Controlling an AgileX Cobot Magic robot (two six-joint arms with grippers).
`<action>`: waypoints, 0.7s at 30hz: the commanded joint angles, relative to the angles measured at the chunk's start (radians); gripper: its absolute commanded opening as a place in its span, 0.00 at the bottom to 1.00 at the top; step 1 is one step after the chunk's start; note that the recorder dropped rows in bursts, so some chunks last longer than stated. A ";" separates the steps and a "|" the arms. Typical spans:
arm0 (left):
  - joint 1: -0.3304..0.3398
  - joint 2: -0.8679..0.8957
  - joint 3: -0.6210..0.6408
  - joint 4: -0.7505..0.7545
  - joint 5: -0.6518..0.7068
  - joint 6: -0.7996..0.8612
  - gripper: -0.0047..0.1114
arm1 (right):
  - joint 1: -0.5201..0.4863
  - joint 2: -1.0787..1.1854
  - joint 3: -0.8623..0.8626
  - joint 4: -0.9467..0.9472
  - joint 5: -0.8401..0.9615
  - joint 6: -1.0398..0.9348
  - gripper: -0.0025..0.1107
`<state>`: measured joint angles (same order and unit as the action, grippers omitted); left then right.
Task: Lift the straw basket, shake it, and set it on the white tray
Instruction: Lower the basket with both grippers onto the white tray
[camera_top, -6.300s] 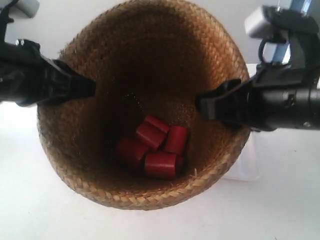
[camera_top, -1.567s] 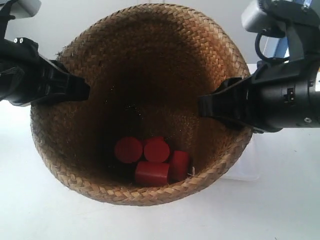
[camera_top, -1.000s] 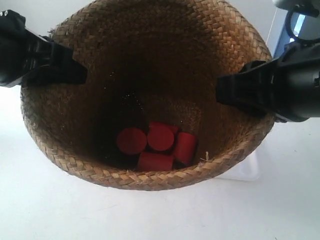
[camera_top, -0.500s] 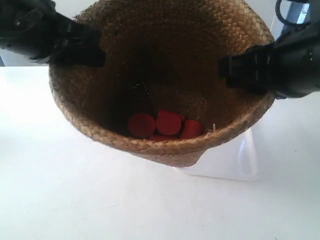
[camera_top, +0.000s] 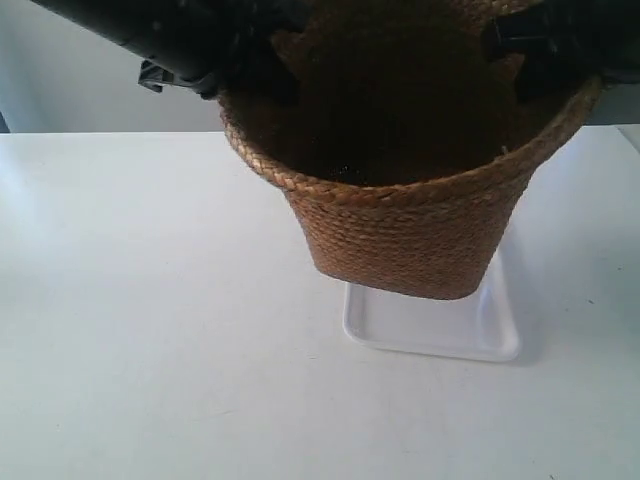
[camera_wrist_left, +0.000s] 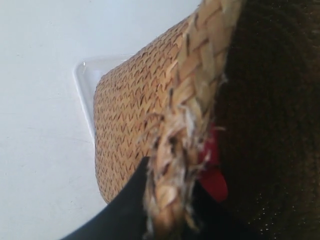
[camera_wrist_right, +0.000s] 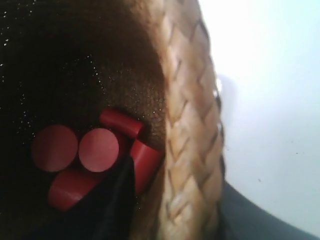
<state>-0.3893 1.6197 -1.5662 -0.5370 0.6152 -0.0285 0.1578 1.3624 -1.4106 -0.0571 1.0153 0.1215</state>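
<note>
Raised and levelled since a moment ago, the straw basket (camera_top: 410, 240) is held upright over the white tray (camera_top: 430, 335), its rim clenched on opposite sides by the left gripper (camera_wrist_left: 165, 200) and right gripper (camera_wrist_right: 180, 210) so that it may be set down squarely.

The exterior view is bright and evenly lit. The white desk (camera_top: 150, 350) is close to washed out, with only a faint, soft-edged shadow beside the white tray (camera_top: 430, 338) at its near and right sides. The straw basket (camera_top: 410, 240) shows its weave clearly on the outside, while its inside is near black and without detail. Both wrist views are soft: the braided rim sits very close and out of focus, and the desk behind it burns to plain white. In the right wrist view, pinpoints of light speckle the dark inside, and the red cylinders (camera_wrist_right: 98, 149) are dim yet legible.
</note>
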 joint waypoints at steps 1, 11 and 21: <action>-0.036 0.042 -0.042 -0.039 -0.061 -0.024 0.04 | -0.071 0.097 -0.097 -0.029 0.045 -0.082 0.02; -0.054 0.154 -0.063 -0.047 -0.136 -0.070 0.04 | -0.142 0.254 -0.163 -0.020 0.052 -0.134 0.02; -0.054 0.189 -0.063 -0.053 -0.147 -0.063 0.04 | -0.159 0.286 -0.163 -0.016 0.057 -0.144 0.02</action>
<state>-0.4393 1.8241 -1.6156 -0.5560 0.4827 -0.0957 0.0108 1.6499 -1.5620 -0.0431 1.0793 -0.0103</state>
